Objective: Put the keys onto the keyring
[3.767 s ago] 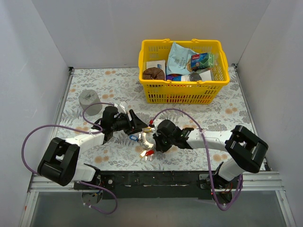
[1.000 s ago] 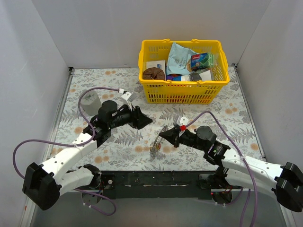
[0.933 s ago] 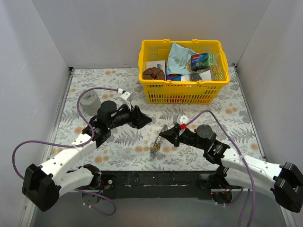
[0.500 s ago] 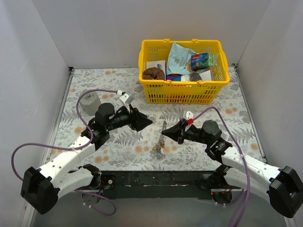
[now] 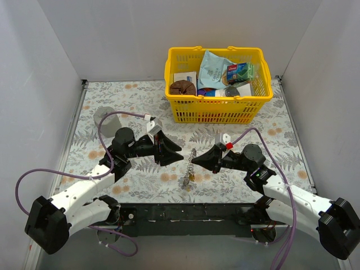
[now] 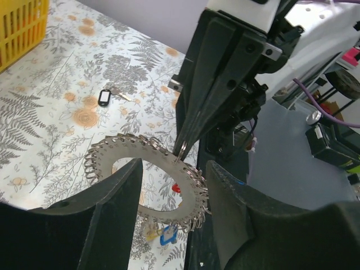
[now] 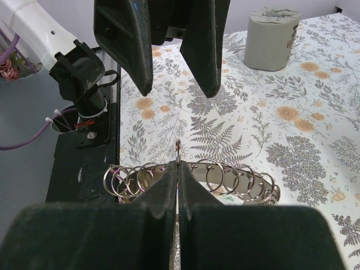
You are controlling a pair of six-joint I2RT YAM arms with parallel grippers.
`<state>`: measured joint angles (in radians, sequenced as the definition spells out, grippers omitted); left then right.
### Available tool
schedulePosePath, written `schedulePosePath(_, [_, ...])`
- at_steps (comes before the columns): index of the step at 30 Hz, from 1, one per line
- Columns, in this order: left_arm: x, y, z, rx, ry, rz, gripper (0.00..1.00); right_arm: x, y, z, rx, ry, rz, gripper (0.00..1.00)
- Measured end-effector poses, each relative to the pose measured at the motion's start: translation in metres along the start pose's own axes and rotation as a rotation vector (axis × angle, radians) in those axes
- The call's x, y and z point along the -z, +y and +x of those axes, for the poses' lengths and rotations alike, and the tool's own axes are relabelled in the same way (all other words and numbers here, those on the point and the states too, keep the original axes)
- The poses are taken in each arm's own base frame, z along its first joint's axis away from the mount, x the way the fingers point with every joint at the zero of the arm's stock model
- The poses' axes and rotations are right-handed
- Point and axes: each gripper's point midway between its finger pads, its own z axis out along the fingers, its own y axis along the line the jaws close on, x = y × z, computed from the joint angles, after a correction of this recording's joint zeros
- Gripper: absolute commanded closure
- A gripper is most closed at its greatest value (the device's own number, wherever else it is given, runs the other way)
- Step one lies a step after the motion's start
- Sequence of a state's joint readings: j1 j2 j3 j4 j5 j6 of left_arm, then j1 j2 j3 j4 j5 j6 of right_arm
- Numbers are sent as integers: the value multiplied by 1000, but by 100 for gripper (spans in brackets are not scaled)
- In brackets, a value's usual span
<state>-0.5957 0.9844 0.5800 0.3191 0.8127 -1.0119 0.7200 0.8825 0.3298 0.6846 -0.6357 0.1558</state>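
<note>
The keyring (image 5: 192, 162) is a wide flat silver ring edged with many small split rings. My right gripper (image 5: 195, 160) is shut on one small split ring and holds the keyring above the table, seen in the right wrist view (image 7: 178, 167) with the keyring (image 7: 242, 181) hanging behind the tips. Blue (image 6: 168, 235), yellow (image 6: 152, 233) and red (image 6: 176, 188) keys hang from the keyring (image 6: 190, 197). A black-headed key (image 6: 104, 97) lies on the table. My left gripper (image 5: 173, 151) is open and empty, its jaws facing the keyring from the left.
A yellow basket (image 5: 216, 109) of groceries stands at the back. A grey roll (image 5: 104, 116) stands at the far left. The table's black front rail (image 5: 185, 212) runs just below the hanging keys.
My left gripper has moved right and nearer, up to the keyring. My right gripper still holds the keyring off the table, almost in the same place as half a second ago.
</note>
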Motion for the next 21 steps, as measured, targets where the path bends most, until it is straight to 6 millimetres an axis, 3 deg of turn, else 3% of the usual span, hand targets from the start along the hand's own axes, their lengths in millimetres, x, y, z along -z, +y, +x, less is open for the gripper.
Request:
schedulePosePath(6, [0, -14, 2, -41, 1, 95, 58, 0, 4, -2, 0, -8, -25, 99])
schedulePosePath(21, [-9, -12, 13, -79, 25, 124, 61, -2, 10, 4, -47, 11, -77, 99])
